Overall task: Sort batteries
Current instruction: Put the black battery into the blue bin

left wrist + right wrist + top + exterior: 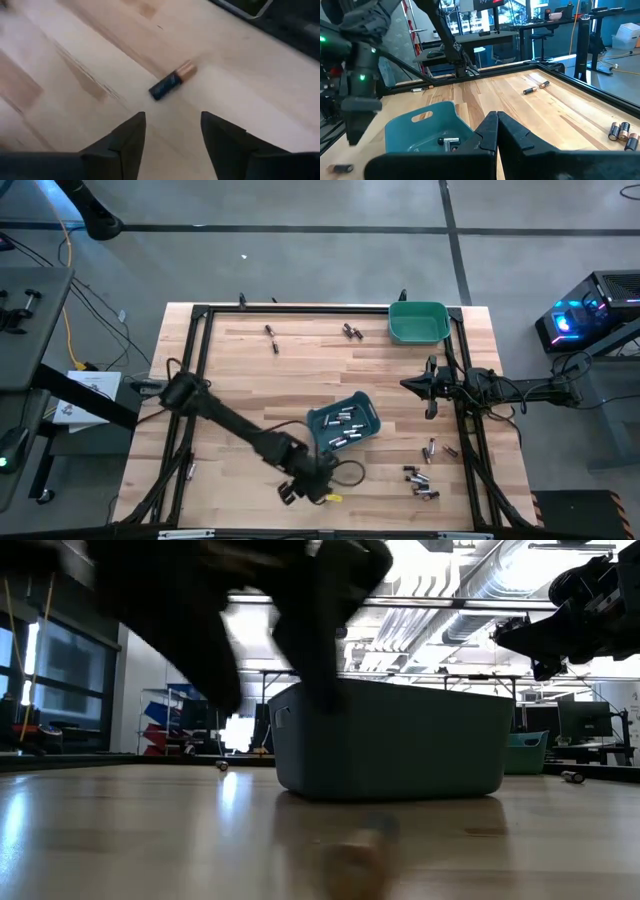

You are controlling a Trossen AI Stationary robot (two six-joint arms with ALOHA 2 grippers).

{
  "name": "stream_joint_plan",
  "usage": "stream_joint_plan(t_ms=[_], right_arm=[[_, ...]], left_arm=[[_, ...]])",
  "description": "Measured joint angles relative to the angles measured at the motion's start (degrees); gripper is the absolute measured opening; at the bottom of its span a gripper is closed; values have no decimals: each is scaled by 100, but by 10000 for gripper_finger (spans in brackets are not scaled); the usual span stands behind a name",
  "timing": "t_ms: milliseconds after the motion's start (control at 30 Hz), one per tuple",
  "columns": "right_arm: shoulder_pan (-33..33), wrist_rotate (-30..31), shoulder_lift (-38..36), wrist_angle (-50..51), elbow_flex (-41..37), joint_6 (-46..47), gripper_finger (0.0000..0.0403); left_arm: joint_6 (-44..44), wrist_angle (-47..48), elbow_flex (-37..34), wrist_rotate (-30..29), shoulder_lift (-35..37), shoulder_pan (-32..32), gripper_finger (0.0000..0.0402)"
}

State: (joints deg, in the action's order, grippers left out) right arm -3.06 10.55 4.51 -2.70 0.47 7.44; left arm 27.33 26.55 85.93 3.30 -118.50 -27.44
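A single black-and-copper battery lies loose on the bare wood of the desk, near the front edge and just in front of the teal bin that sits mid-desk. In the left wrist view it lies flat, its long axis running diagonally across the wood grain, copper end pointing away from the camera. Nothing stands between it and the left gripper, whose jaws are spread apart and hold nothing; the battery lies just ahead of the fingertips, roughly in line with the gap between them and clear of both.

The teal bin already holds several batteries. More batteries lie scattered: a cluster near the front right corner, a group of three and two single ones toward the back. A green bin stands at the back right corner.

The right gripper hangs above the right side of the desk, well apart from the teal bin, its jaws pressed together and empty.
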Motion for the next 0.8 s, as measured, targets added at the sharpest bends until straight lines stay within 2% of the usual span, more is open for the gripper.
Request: stream_joint_plan(t_ms=[167, 300, 400, 533, 600, 667, 800], right_arm=[[-1, 0, 2, -2, 0, 0, 0], [2, -2, 0, -2, 0, 2, 0], [2, 0, 1, 0, 0, 1, 0], [0, 0, 2, -2, 0, 2, 0], [2, -1, 2, 0, 0, 1, 0], [-1, -2, 2, 0, 0, 0, 0], [2, -1, 3, 0, 0, 1, 0]], left_arm=[[1366, -883, 2, 567, -214, 274, 193], [1633, -1590, 2, 1166, -422, 534, 193], [1235, -1602, 2, 1170, -463, 759, 193], [-182, -1201, 2, 714, -319, 940, 185], [-725, -1115, -60, 672, -200, 996, 174], [-1060, -1578, -395, 535, -63, 997, 160], [-1648, -3177, -1458, -322, 367, 915, 123]])
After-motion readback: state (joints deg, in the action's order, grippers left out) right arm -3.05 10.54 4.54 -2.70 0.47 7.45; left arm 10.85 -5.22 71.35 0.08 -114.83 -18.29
